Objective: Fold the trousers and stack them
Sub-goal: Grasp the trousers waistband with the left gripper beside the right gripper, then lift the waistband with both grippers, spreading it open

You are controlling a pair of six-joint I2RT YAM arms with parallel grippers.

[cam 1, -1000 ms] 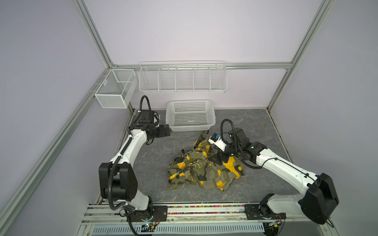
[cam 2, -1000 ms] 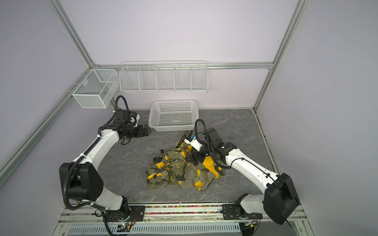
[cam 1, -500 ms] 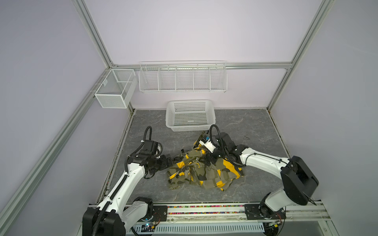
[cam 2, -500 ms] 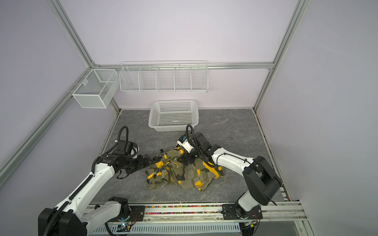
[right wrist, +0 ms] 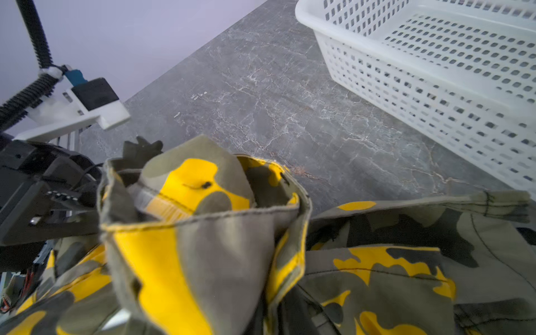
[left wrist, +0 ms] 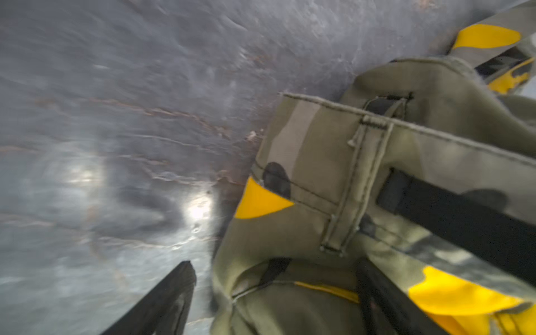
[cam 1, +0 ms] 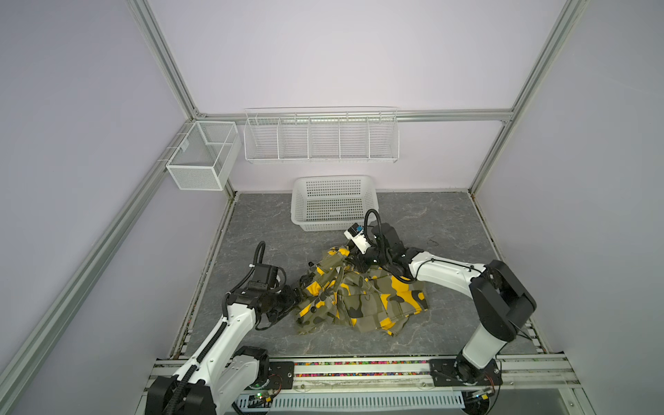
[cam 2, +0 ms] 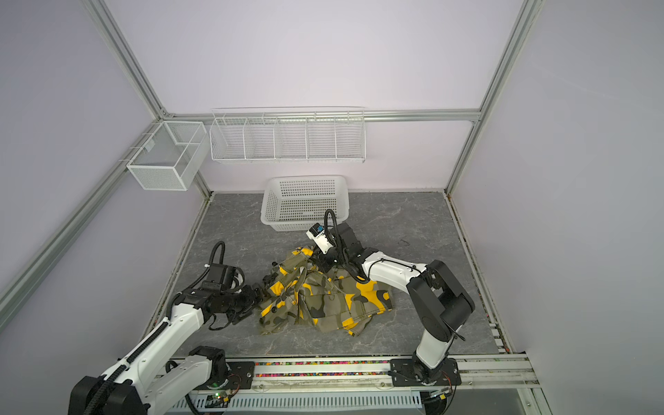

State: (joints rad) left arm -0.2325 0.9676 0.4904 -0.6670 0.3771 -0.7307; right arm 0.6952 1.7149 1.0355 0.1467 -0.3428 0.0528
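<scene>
1. The trousers [cam 1: 359,298] lie in a crumpled heap near the middle of the grey table [cam 1: 266,230]. They are in front of the white basket [cam 1: 332,178] and apart from it.
2. The left gripper [cam 1: 297,291] sits low at the heap's left edge, close to the table, probably so that it can slip onto an edge of cloth. In the left wrist view its fingers [left wrist: 168,293] stand wide apart, one over bare table and the other over cloth. A band with a belt loop [left wrist: 355,185] lies between them and is not pinched.
3. The right gripper [cam 1: 354,264] pushes into the heap's far corner, the one nearest the basket. Cloth hides its tips, so I cannot tell how far they are closed or whether they hold anything. A fold [right wrist: 203,246] stands up right before the right wrist camera, which hints at a pinch.
4. Two grips on separate edges would let the arms pull the heap flat. That looks like the step in hand, and no folding shows yet.
5. The heap is wider than it is deep, and its long axis runs across the table, roughly along the front rail [cam 1: 359,373]. The belt loop suggests the waist is at the left end. The legs cannot be traced.
</scene>
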